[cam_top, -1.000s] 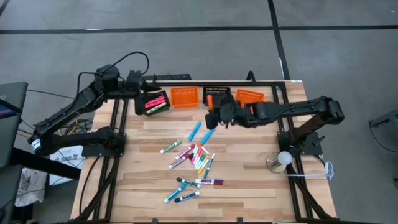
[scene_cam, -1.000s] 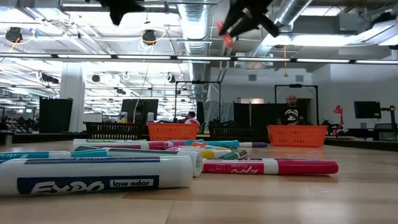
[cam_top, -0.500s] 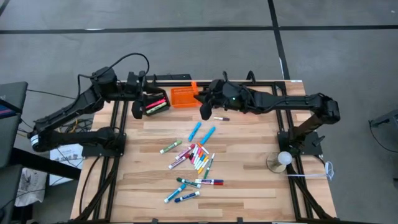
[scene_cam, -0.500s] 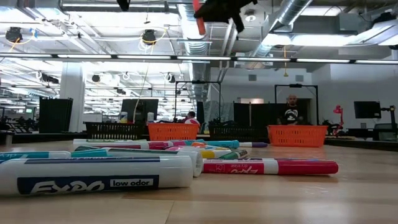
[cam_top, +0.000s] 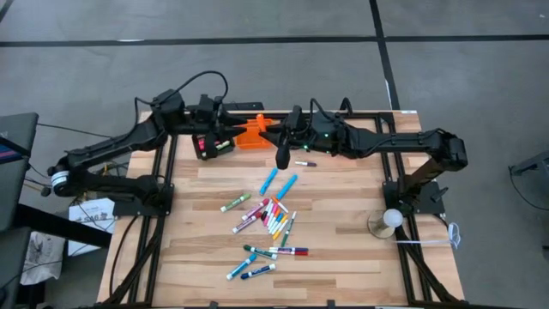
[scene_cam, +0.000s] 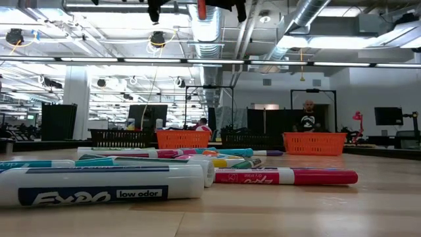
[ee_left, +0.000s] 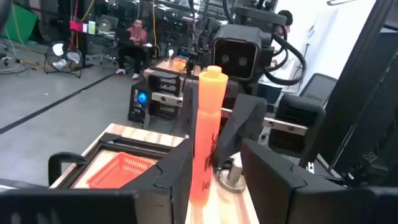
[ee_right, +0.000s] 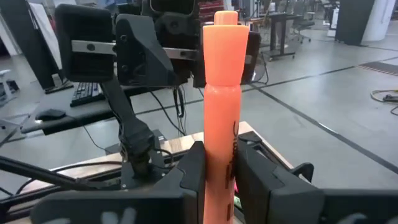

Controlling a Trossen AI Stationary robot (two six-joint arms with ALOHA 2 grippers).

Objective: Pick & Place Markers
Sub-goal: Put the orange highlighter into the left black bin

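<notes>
Orange marker (ee_right: pixel 219 99) is held upright between the right gripper (ee_right: pixel 217 163) fingers, above the table's back edge. Left gripper (ee_left: pixel 214 168) meets it, jaws part-open around the marker; contact unclear. From above, the arms cover the orange baskets (cam_top: pixel 250 133). Black basket (cam_top: pixel 212 144) holds pink and green markers. Loose markers (cam_top: pixel 268 215) litter the wooden table (cam_top: pixel 343 232). Workshop behind.

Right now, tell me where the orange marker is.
The orange marker is clamped in the right gripper, raised over the orange basket at the table's far edge in the high view, facing the left gripper.
</notes>
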